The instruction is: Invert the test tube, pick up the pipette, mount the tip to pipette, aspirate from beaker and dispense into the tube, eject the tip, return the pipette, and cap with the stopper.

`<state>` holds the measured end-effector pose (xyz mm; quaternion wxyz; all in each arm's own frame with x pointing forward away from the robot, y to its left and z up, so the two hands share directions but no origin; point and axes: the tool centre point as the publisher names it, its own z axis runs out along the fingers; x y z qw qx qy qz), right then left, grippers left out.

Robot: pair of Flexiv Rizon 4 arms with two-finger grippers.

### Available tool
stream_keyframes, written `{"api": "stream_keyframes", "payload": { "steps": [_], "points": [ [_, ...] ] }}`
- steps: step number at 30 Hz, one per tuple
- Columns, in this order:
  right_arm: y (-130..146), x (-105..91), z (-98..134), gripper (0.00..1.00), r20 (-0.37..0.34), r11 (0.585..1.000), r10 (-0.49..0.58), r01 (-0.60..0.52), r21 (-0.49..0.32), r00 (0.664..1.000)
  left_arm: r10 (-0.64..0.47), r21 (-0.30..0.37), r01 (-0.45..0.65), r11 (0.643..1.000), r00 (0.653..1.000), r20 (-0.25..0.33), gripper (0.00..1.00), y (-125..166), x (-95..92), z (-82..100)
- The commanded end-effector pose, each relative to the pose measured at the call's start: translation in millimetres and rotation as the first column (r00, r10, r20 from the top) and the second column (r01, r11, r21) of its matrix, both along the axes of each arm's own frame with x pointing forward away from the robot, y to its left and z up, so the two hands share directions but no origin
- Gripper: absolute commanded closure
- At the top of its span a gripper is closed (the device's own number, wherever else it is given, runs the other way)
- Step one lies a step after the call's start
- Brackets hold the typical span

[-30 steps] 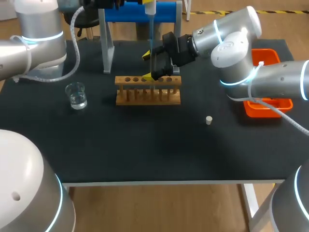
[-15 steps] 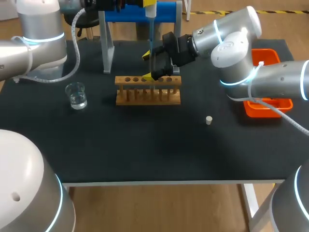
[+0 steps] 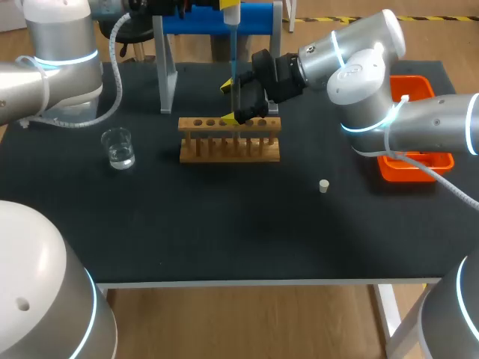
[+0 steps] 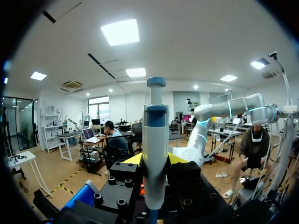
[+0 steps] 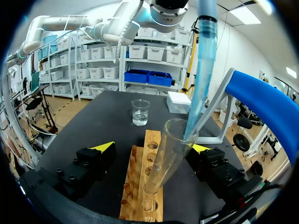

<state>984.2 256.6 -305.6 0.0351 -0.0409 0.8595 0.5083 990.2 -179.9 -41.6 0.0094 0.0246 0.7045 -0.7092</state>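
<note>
— While the left gripper [image 4: 155, 161] stands clamped on the pipette [image 4: 155, 154], where does the tip [image 5: 202, 79] end?

— Inside the mouth of the tube [image 5: 166, 158], which leans over the rack [image 5: 140, 205].

— And the right gripper [image 5: 153, 147]?

— Fingers wide apart, one on each side of the tube, not closed on it. Whether the tube's foot sits in a hole, I cannot tell.

— The rest?

— The beaker [image 3: 118, 147], holding clear liquid, stands apart from the rack on the left arm's side. The stopper [image 3: 323, 185] lies on the table on the right arm's side.
</note>
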Motion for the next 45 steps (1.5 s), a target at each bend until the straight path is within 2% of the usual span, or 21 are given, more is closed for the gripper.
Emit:
{"api": "stream_keyframes", "payload": {
  "steps": [1, 17, 34, 45],
  "points": [
    [0, 0.3, 0, 0.0, -0.001, 1.0, 0.001, -0.001, -0.002, 1.0, -0.005, -0.009, 0.006, 1.0, 1.0, 0.006, 1.0, -1, 1.9, 0.1],
    [0, 0.3, 0, 0.0, -0.001, 1.0, 0.001, -0.001, -0.002, 1.0, -0.041, -0.028, 0.041, 0.999, 0.999, -0.001, 1.0, -9, -0.4, 1.0],
    [0, 0.3, 0, 0.0, -0.001, 1.0, 0.001, -0.001, -0.002, 1.0, -0.023, -0.005, 0.023, 1.0, 1.0, -0.015, 1.0, -5, -16.4, -1.6],
    [0, 0.3, 0, 0.0, -0.001, 1.0, 0.001, -0.001, -0.002, 1.0, -0.005, 0.005, 0.005, 1.0, 1.0, -0.013, 1.0, -1, -15.7, -3.5]
  ]
}}
